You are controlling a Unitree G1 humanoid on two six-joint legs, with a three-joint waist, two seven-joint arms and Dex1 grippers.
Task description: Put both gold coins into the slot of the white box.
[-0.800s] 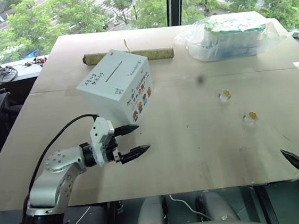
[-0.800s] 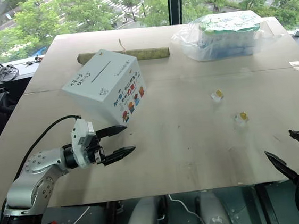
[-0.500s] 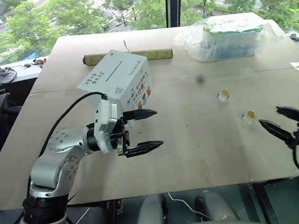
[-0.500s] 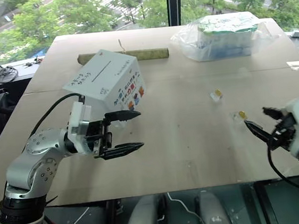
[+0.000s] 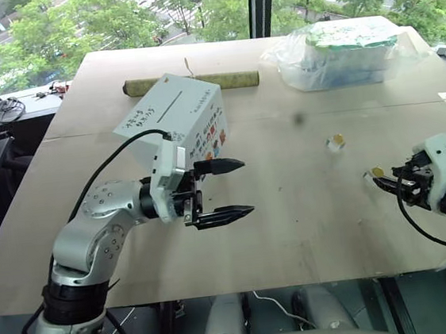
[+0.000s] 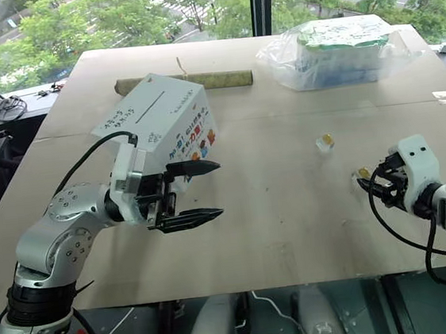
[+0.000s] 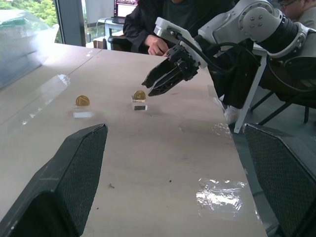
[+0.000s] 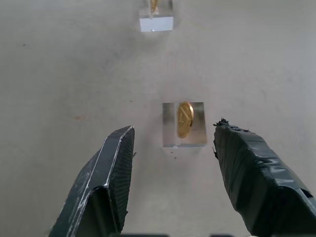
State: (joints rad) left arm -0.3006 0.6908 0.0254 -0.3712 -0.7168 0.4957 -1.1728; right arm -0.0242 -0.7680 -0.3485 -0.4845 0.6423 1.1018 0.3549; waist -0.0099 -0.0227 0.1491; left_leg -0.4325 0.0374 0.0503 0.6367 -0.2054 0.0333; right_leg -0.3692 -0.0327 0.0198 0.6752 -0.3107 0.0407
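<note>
Right gripper (image 8: 173,143), lower right of the head views: fingers parted, nothing between them yet, tips set either side of the near coin (image 8: 185,119) without touching it. The right wrist view shows what the head views cannot: each coin stands on edge in a small clear block (image 8: 183,125), and the far coin (image 8: 154,5) sits in line beyond the near one.

Left gripper (image 5: 229,189), centre left of the head views: fingers wide apart and empty, pointing toward the frame's right, just in front of the white box (image 5: 175,128). The slot (image 5: 170,105) lies in the box's upper face, beside the black handwriting; cartoon figures mark the side toward the gripper.

The left wrist view looks across the table (image 7: 163,163) and shows both coins side by side with the right gripper's tips just beside the nearer one; a person in dark clothing (image 7: 168,19) sits beyond the table's far end.

Upper frame of the head views: a long roll (image 5: 230,79) behind the box, a plastic-wrapped bundle (image 5: 343,52) at upper right.
</note>
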